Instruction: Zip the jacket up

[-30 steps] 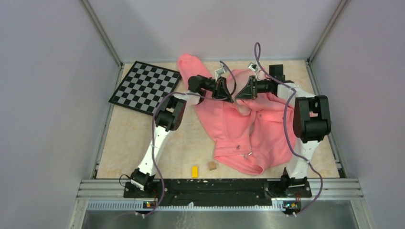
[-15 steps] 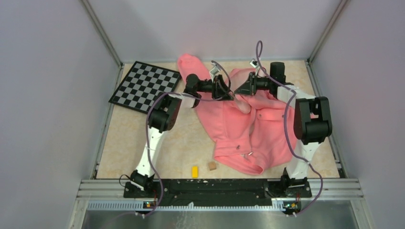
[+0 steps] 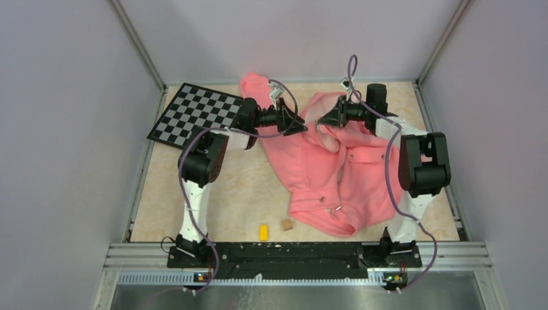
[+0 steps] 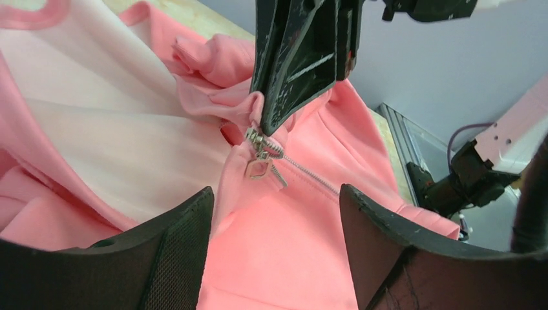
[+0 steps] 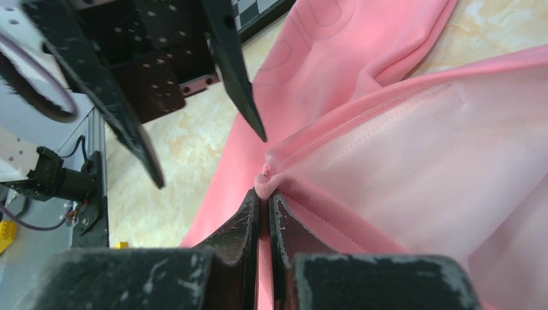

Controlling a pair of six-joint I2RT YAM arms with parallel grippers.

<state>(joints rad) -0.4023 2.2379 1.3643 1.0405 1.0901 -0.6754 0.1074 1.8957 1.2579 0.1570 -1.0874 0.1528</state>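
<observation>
The salmon-pink jacket (image 3: 336, 174) lies crumpled across the table's middle, its paler lining (image 4: 97, 129) showing. My right gripper (image 3: 318, 121) is shut on a fold of the jacket's edge (image 5: 263, 184) just above the metal zipper pull (image 4: 258, 169), which hangs at the end of the light zipper teeth (image 4: 310, 175). My left gripper (image 4: 274, 194) is open, its fingers (image 4: 178, 252) spread either side of the fabric a little short of the pull, with nothing between them. In the top view the left gripper (image 3: 301, 124) faces the right one across a small gap.
A black-and-white checkerboard (image 3: 197, 116) lies at the back left. A yellow block (image 3: 263, 232) and a small wooden cube (image 3: 286, 224) sit near the front edge, by the jacket's collar. Grey walls enclose the table on three sides.
My left gripper has opened and drawn back to the left, away from the right gripper. The right gripper has kept its hold on the jacket and shifted slightly.
</observation>
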